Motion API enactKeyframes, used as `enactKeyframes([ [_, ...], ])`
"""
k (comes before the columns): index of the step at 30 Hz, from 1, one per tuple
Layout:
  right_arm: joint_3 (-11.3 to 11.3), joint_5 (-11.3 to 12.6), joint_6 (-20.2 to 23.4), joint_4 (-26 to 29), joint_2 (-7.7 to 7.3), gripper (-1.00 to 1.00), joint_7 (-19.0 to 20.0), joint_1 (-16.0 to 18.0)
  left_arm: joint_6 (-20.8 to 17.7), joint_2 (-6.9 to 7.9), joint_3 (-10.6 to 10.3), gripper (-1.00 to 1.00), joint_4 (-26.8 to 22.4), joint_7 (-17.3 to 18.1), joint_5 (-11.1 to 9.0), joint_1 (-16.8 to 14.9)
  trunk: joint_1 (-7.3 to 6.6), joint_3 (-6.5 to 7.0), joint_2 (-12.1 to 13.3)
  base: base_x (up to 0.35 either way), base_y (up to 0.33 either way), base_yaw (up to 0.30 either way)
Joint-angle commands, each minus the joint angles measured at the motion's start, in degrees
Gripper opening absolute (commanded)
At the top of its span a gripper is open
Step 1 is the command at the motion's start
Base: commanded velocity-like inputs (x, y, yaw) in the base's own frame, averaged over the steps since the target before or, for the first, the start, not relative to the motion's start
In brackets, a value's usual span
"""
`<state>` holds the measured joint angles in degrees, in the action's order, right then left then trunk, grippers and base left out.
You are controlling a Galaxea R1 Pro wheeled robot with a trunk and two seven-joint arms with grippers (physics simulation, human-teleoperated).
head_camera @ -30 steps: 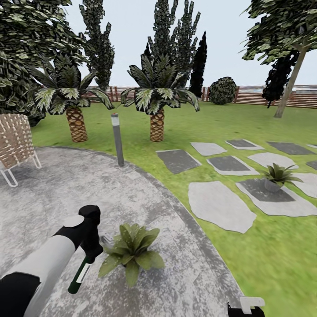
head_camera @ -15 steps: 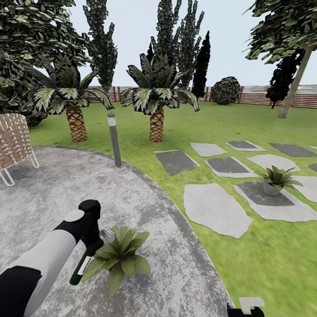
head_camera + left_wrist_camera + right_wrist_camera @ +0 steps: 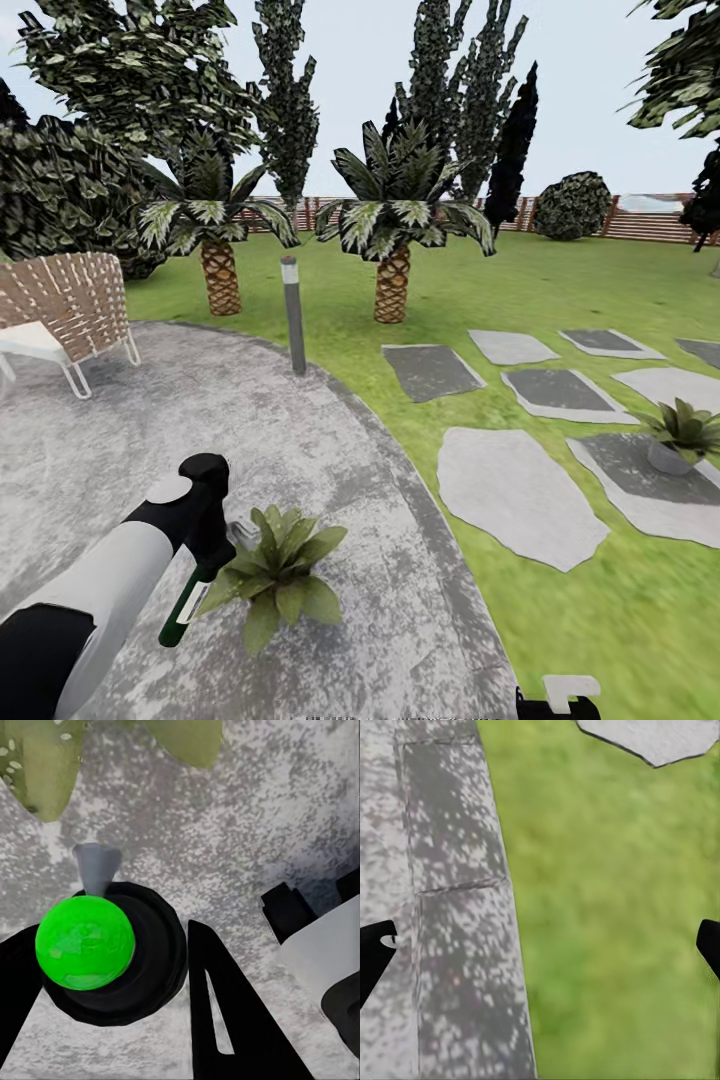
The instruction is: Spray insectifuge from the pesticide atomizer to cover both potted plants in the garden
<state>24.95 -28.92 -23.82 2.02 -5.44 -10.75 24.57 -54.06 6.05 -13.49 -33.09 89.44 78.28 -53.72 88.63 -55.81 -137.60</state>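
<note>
Atomizer (image 3: 185, 612) clamped in the left jaws (image 3: 205, 575), hanging bottom-down and tilted, grey nozzle (image 3: 243, 531) poking out toward the near plant (image 3: 280, 572). Left arm (image 3: 110, 590) reaches in low over the paved patch (image 3: 150, 440). In the left wrist view the atomizer (image 3: 85, 942) reads as a bright green round body sitting between the two black fingers (image 3: 225, 1020), which press in on either side of it; nozzle (image 3: 96, 866) sticks out ahead, and leaves (image 3: 45, 765) of the near plant lie just beyond the jaws over speckled grey paving (image 3: 262, 817).

Near plant sits on the patch right beside the left jaws, its leaves touching or almost touching the bottle, can't tell which. Second plant (image 3: 685, 432) stands well apart from them, off on a dark stepping stone (image 3: 650, 470) in the lawn (image 3: 560, 620).

Right jaws (image 3: 540, 945) wide apart, just the two black tips (image 3: 375, 952) showing at the frame edges, nothing between them. Under them: edge of the paving (image 3: 450, 907) meeting grass (image 3: 607, 907), corner of a stone (image 3: 660, 739) beyond.

Farther off from both jaws: grey post (image 3: 293, 314) at the patch rim, two palms (image 3: 395, 230), wicker chair (image 3: 70, 310), fence (image 3: 640, 222).
</note>
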Motion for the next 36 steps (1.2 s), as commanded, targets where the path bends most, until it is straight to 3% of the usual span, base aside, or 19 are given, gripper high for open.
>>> enactKeyframes([
  [1, 0.36, -0.61, -0.17, -0.09, -0.01, 1.0, -0.28, 0.04, -0.55, 0.02, -0.3, -1.0, -0.05, 0.56, 0.38, -0.04, -0.03, -0.06, -0.03, -0.174, -0.251, 0.278],
  [9, 0.36, -0.61, -0.17, -0.09, -0.01, 1.0, -0.25, 0.04, -0.6, 0.01, -0.32, -1.0, 0.01, 0.56, 0.38, 0.45, -0.03, -0.06, -0.03, -0.112, -0.253, 0.263],
  [24, 0.36, -0.61, -0.17, -0.09, -0.42, 1.0, -0.26, 0.04, -0.08, 1.3, 0.08, -1.0, 0.84, 0.56, 0.38, 3.66, -0.03, -0.06, -0.03, 0.189, -0.218, 0.013],
  [29, 0.36, -0.53, -0.17, -0.01, -0.42, 1.0, -0.32, 0.04, -0.08, 1.3, -0.01, -1.0, 0.85, 0.56, 0.38, 3.71, -0.03, -0.06, -0.03, 0.022, -0.028, 0.001],
  [36, 0.39, -0.52, -0.17, 0.08, -0.36, 1.0, -0.33, 0.04, -0.33, 1.77, -0.31, -1.0, 0.92, 0.56, 0.38, 3.8, -0.03, -0.2, -0.03, 0.0, -0.001, 0.227],
])
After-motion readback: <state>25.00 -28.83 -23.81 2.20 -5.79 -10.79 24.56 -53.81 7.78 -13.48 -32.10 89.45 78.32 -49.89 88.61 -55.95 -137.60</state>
